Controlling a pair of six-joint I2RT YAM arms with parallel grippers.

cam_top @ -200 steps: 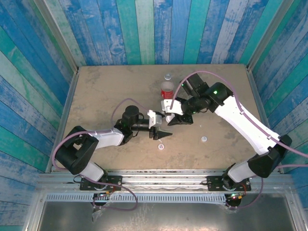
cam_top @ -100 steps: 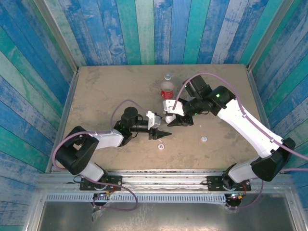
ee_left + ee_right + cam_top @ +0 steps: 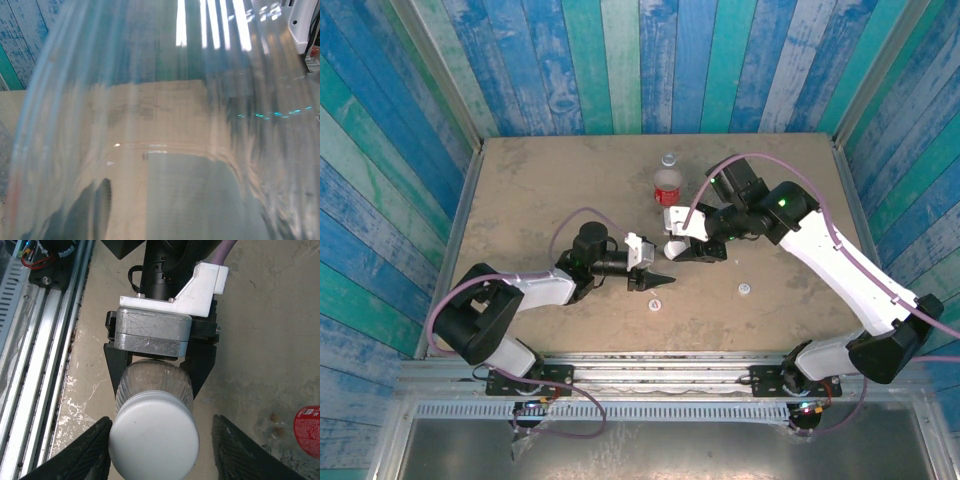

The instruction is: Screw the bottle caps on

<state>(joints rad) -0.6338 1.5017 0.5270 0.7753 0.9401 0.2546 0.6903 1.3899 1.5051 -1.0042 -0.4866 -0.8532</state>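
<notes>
My left gripper (image 3: 655, 274) is shut on the plain clear bottle (image 3: 152, 385), whose wall sits right against the lens in the left wrist view (image 3: 160, 125). A white bottle cap (image 3: 154, 442) sits on that bottle's neck. My right gripper (image 3: 162, 450) is over it, jaws open either side of the cap; the left finger is close to the cap's rim and the right finger (image 3: 240, 450) stands apart. The red-labelled bottle (image 3: 667, 186) stands behind. Two loose caps (image 3: 654, 305) (image 3: 744, 290) lie on the table.
The tan table (image 3: 540, 190) is walled by blue-green planks on three sides. A metal rail (image 3: 35, 355) runs along the near edge by the arm bases. The red-labelled bottle (image 3: 307, 425) stands just beyond my right gripper.
The right arm's elbow has swung slightly to the right while its gripper stays at the capped bottle. The left arm has hardly moved.
</notes>
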